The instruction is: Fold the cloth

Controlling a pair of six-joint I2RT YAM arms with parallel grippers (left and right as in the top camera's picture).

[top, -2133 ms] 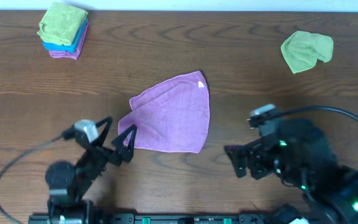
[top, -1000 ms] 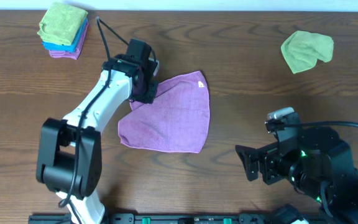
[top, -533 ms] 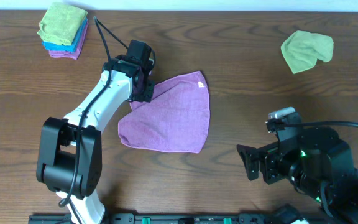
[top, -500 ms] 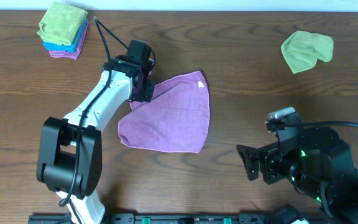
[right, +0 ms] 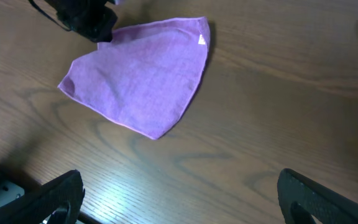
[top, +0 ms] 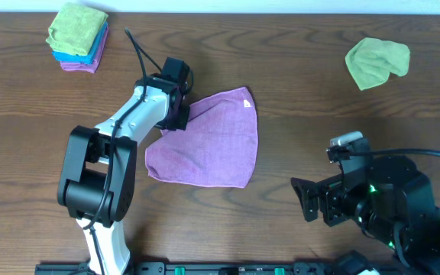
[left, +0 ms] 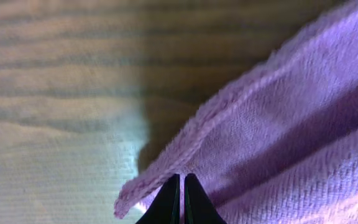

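At near edge of table point(top: 296, 99): right gripper point(top: 302, 198) parked, jaws spread wide, nothing held. No change there over the last second.

Mid-table: left gripper point(top: 176, 113) has come out from its near rest pose to the upper-left corner of the cloth point(top: 208, 141). In the last half second its arm swung slightly and the elbow drew closer to the cloth. The gripper itself barely moved. Wrist view shows the fingertips pressed together on the hem, so it is clenched on the cloth.

Cloth lies flat mid-table, roughly triangular, tag corner on the far side. Outline unchanged in the last half second.

Judgement: grasp made, fold stroke not yet begun. The pinched corner probably needs pulling a little outward to open the cloth into a square.

Counts, near to far:
- arms: 2
- cloth to fold: 1
- green rag point(top: 376, 63): 1, crumpled, far right
- stack point(top: 79, 37): 1, far left, three folded pieces (green over blue over purple)
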